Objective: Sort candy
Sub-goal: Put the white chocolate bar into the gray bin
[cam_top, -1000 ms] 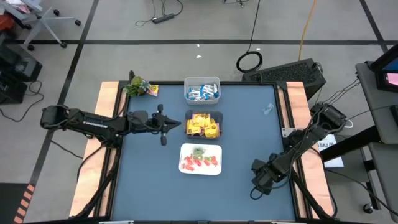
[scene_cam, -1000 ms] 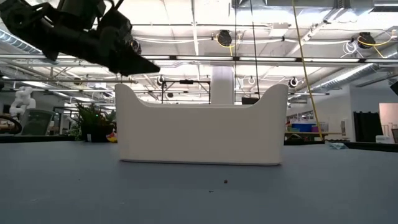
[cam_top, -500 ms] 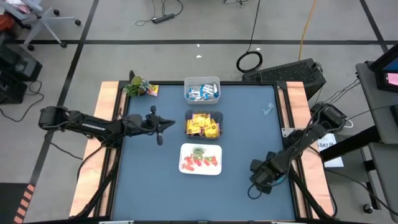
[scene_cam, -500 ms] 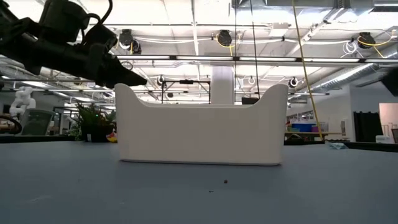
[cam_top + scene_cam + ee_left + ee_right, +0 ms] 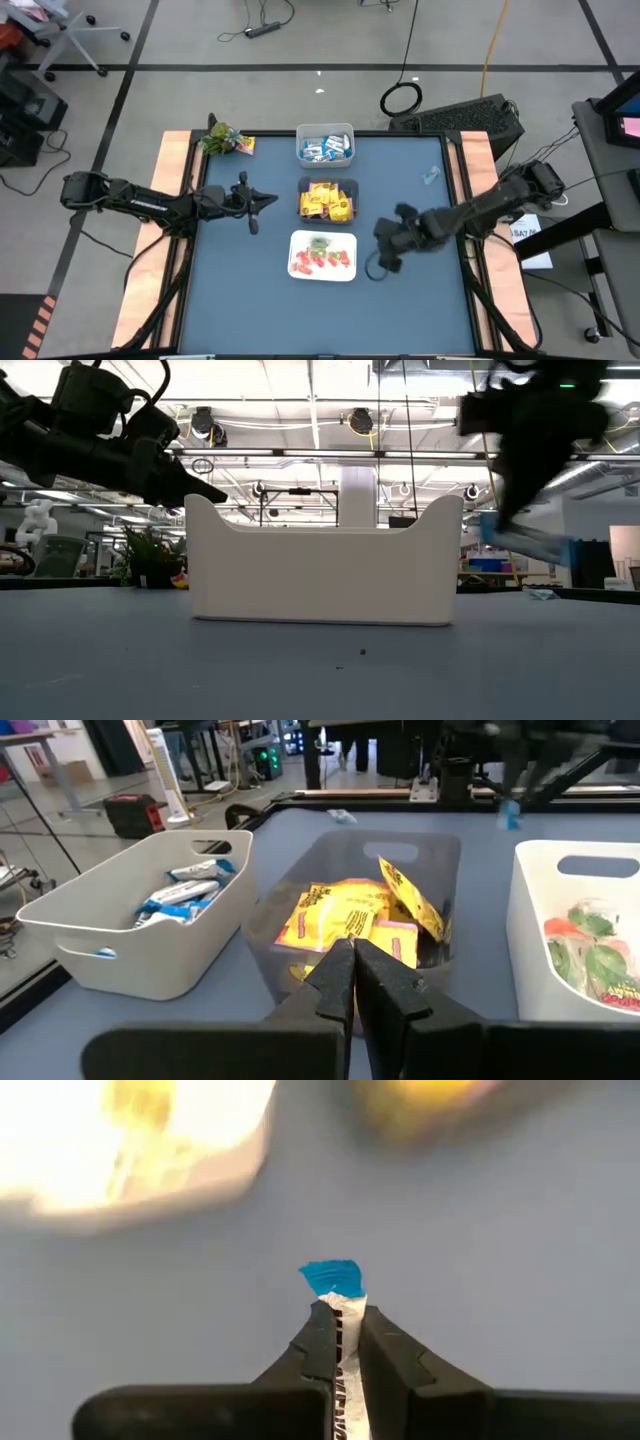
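Note:
Three bins stand in a row at mid-table. The far white bin (image 5: 325,146) holds blue-and-white bars, the grey bin (image 5: 328,200) yellow packets, and the near white bin (image 5: 323,256) red and green pieces. My right gripper (image 5: 340,1315) hovers just right of the near bin (image 5: 385,262), shut on a blue-and-white candy bar (image 5: 527,541). My left gripper (image 5: 352,958) is shut and empty, level, just left of the grey bin (image 5: 266,200). My right gripper pinches the blue-and-white bar between its two fingers (image 5: 318,1342), which lie along it. The bar's blue end (image 5: 333,1277) sticks out past the fingertips. The fingers slant down from the table's right side. The bar hangs tilted below them, clear of the table.
One small loose candy (image 5: 430,175) lies on the blue table top toward the far right. A green leafy plant (image 5: 221,139) sits at the far left corner. Wooden strips (image 5: 172,180) border the table's left and right sides.
My right gripper has swung from the table's near right corner toward the bins and risen, so it now shows in the low view with the bar below it. My left gripper has drawn back a little toward the left edge and sunk slightly.

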Action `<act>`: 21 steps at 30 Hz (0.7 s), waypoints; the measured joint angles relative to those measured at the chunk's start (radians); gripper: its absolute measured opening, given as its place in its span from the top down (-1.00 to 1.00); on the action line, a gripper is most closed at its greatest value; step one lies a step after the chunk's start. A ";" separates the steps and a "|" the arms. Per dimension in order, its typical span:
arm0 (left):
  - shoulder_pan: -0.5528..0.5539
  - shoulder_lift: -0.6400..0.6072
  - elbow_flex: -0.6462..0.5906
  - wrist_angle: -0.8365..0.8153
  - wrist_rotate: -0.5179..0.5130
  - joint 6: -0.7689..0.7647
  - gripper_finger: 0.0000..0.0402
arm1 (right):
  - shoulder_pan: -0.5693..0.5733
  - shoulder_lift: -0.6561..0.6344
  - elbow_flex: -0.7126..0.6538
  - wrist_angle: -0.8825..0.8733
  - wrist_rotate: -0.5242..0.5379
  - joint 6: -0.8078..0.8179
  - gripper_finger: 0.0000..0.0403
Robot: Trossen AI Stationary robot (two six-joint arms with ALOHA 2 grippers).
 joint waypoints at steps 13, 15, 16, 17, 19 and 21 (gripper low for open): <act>0.000 0.000 0.000 0.000 0.000 0.000 0.90 | -0.497 0.038 0.176 0.483 0.137 -0.540 0.91; 0.000 0.000 0.000 0.000 0.000 0.000 0.90 | -0.576 0.076 0.199 0.536 0.068 -0.576 0.91; 0.000 0.000 0.000 0.000 0.000 0.000 0.90 | -0.611 0.099 0.210 0.557 0.039 -0.592 0.91; 0.000 0.000 0.000 0.000 0.000 0.000 0.90 | -0.647 0.122 0.225 0.573 0.012 -0.604 0.91; 0.000 0.000 0.000 0.000 0.000 0.000 0.90 | -0.708 0.170 0.261 0.584 -0.031 -0.625 0.91; 0.000 0.000 0.000 -0.001 0.000 0.000 0.90 | -0.763 0.225 0.305 0.588 -0.067 -0.641 0.91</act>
